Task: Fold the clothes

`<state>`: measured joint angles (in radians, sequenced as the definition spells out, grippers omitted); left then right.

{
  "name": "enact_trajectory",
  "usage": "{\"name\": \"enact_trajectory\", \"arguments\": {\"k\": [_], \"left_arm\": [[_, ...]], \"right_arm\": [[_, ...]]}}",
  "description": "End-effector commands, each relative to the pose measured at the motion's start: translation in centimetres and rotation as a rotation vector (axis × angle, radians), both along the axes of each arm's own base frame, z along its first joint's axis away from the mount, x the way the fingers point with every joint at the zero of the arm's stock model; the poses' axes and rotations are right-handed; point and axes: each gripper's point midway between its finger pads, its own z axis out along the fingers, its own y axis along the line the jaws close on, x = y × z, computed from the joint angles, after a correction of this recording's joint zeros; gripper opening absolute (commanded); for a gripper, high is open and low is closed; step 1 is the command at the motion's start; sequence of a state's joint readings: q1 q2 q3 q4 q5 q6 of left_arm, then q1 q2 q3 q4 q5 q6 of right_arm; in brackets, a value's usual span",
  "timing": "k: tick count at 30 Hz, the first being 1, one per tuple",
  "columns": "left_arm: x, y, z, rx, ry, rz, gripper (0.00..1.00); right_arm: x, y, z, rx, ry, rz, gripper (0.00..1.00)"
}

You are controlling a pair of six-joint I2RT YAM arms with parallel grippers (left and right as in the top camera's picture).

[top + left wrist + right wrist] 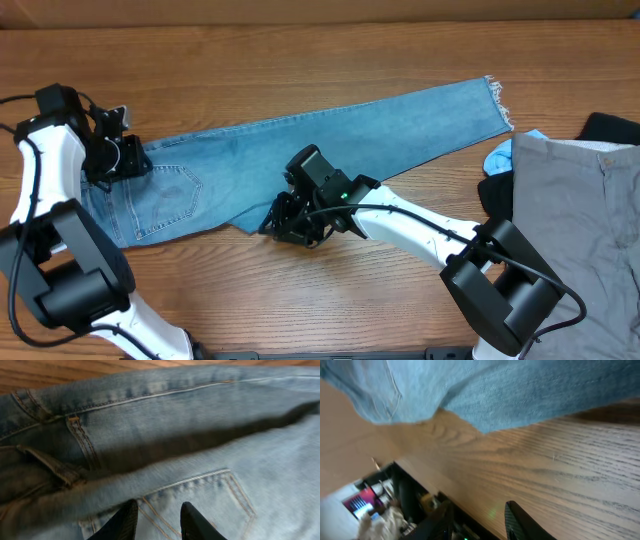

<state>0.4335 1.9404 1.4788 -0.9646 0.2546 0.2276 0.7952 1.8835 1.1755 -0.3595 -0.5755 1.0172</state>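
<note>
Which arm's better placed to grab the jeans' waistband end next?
Left. The left gripper hangs open over the back pocket by the waistband; the right gripper is open over the table at the jeans' lower edge, mid-length.

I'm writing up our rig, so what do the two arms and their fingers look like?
Both arms have white links and chunky black joint housings: left arm, right arm. Thin black cables run alongside each. A green light glows by the right wrist. The fingers are black, slim and tapered.
</note>
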Motion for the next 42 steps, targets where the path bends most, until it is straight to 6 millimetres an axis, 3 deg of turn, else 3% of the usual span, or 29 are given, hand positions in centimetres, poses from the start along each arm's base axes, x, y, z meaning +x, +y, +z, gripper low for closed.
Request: {"name": "enact_trajectory", "arguments": {"k": [1, 4, 7, 13, 18, 24, 32, 34, 37, 42], "left_arm": [[0.1, 0.8, -1.2, 0.011, 0.027, 0.035, 0.32], [0.4, 0.9, -1.9, 0.009, 0.03, 0.041, 0.31], [0.7, 1.0, -2.1, 0.009, 0.026, 0.051, 0.32], [0.7, 1.0, -2.1, 0.011, 0.023, 0.052, 0.32], [0.8, 1.1, -2.0, 0.011, 0.019, 0.056, 0.32], [0.8, 1.1, -2.1, 0.01, 0.021, 0.058, 0.32], [0.8, 1.0, -2.1, 0.009, 0.021, 0.059, 0.32], [0.8, 1.0, -2.1, 0.009, 0.022, 0.059, 0.32], [0.7, 1.0, -2.1, 0.009, 0.024, 0.059, 0.32], [0.8, 1.1, -2.1, 0.01, 0.022, 0.059, 0.32]], "right_arm": [[1.6, 0.1, -1.0, -0.019, 0.039, -0.133, 0.37], [1.8, 1.4, -2.5, 0.015, 0.092, -0.151, 0.38], [0.5, 3.3, -4.1, 0.079, 0.157, -0.089, 0.43], [-0.3, 3.2, -5.0, 0.055, 0.201, -0.088, 0.56], [0.7, 3.2, -5.3, 0.04, 0.145, -0.123, 0.58], [2.7, 2.7, -6.1, -0.013, 0.102, -0.258, 0.41], [5.0, 4.1, -4.5, 0.07, -0.019, -0.282, 0.36], [4.8, 4.5, -4.0, 0.097, -0.027, -0.245, 0.21], [3.3, 5.2, -3.0, 0.156, -0.004, -0.14, 0.1], [2.1, 3.8, -2.3, 0.125, 0.013, -0.066, 0.04]]}}
